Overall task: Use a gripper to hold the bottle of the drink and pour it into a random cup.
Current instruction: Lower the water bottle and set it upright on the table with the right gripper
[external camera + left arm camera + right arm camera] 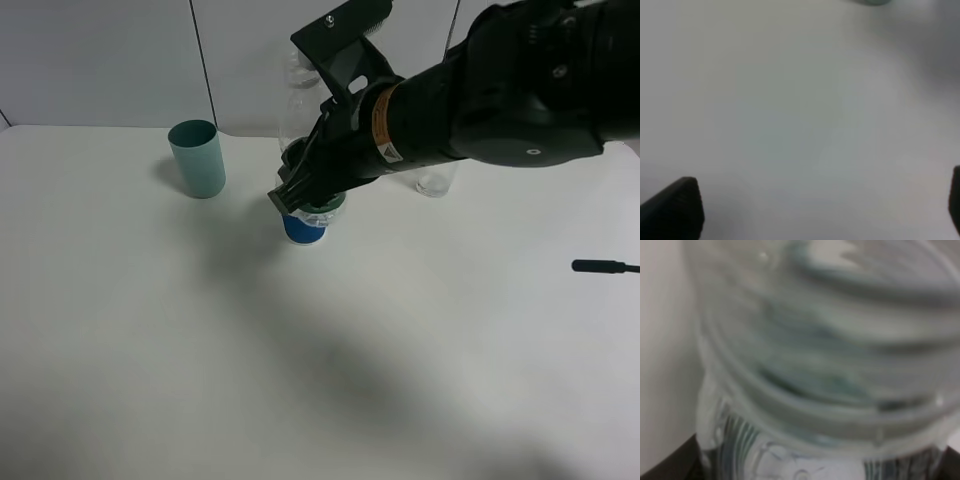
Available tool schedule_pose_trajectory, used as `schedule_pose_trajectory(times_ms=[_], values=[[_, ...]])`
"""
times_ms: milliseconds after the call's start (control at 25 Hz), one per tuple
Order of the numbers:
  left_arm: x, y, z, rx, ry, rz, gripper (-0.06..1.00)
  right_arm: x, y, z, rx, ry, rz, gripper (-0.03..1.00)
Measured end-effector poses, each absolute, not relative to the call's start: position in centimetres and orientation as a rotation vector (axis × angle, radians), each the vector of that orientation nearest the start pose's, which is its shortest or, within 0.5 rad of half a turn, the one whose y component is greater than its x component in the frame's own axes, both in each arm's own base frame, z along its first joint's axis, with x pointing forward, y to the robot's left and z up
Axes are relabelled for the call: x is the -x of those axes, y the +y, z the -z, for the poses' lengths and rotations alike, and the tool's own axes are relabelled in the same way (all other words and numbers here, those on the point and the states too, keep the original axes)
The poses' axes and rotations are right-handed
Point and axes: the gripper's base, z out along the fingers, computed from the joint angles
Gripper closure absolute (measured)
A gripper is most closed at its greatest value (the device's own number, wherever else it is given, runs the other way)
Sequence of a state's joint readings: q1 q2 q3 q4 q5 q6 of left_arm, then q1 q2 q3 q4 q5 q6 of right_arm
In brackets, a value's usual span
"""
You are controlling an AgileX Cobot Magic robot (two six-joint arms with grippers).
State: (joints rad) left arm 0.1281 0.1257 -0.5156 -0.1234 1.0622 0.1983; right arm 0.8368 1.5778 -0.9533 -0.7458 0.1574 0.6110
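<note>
My right gripper (296,190) reaches across the middle and is shut on the bottle of the drink (292,105), a clear plastic bottle. The bottle is roughly upright, its neck up and its lower end right over a blue cup (304,229). A bit of green (326,208) shows at the cup's rim under the arm. In the right wrist view the bottle (815,365) fills the frame, blurred, with green label streaks. My left gripper (815,210) hangs open over bare white table, with nothing between its fingertips (675,210).
A teal cup (197,158) stands at the back left of the white table (150,350). A clear glass (435,181) stands behind the right arm. A thin black rod (604,266) juts in from the right edge. A white wall runs along the back.
</note>
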Motion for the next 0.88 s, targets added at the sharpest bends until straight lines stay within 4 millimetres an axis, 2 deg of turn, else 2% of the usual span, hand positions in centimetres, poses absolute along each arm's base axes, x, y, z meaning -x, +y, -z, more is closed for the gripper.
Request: schedule_pose_trajectory(times_ms=[280, 520, 880], values=[[-1.4, -0.8, -28.2, -0.073, 2.148, -0.039, -0.05, -22.6, 23.7, -21.7, 1.088, 1.895, -0.373, 0.39], [-1.4, -0.8, -28.2, -0.073, 2.148, -0.039, -0.05, -21.5, 22.5, -19.6, 1.143, 1.814, -0.369, 0.39], [-1.4, -0.8, -28.2, -0.073, 2.148, -0.039, -0.05, -19.9, 20.1, -16.5, 1.008, 1.970, -0.390, 0.39]])
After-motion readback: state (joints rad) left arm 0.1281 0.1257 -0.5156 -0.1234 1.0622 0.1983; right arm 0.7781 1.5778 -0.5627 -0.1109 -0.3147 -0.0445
